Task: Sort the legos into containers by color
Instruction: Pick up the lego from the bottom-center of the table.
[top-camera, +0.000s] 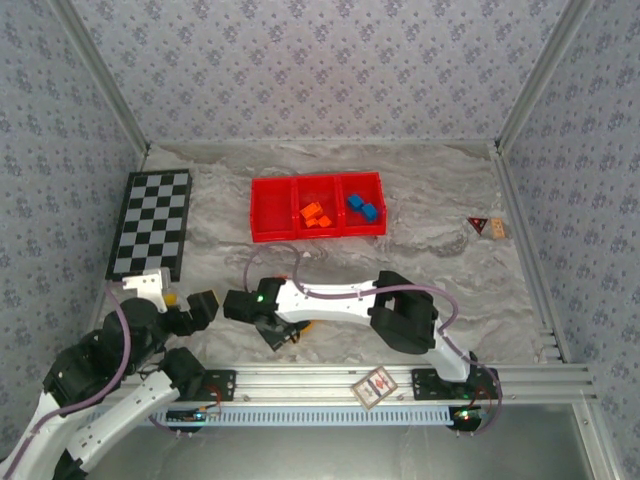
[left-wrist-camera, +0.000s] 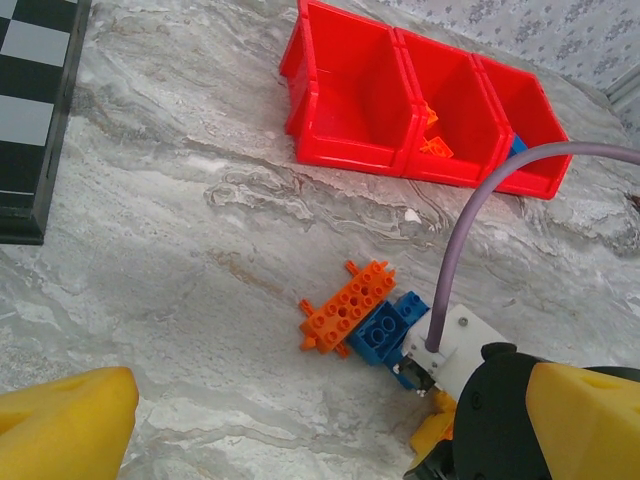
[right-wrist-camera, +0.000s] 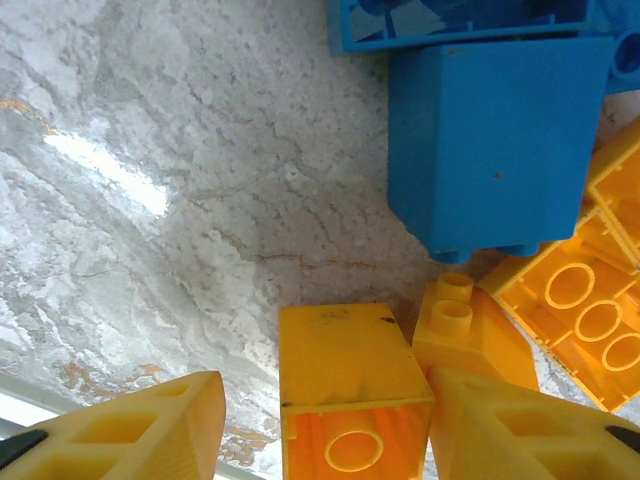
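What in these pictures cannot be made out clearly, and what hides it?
Top view: the right arm covers the loose legos; number unclear.
Left wrist view: the right compartment; its front wall and the cable hide most contents.
Right wrist view: the yellow lego at the right hand is cut off by the bottom edge.
Top view: small items at the right, too small to identify.

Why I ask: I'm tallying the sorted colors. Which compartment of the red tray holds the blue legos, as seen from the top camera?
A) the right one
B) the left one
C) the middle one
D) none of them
A: in the top view the blue legos lie in the right compartment of the red tray, while the orange legos lie in the middle one.
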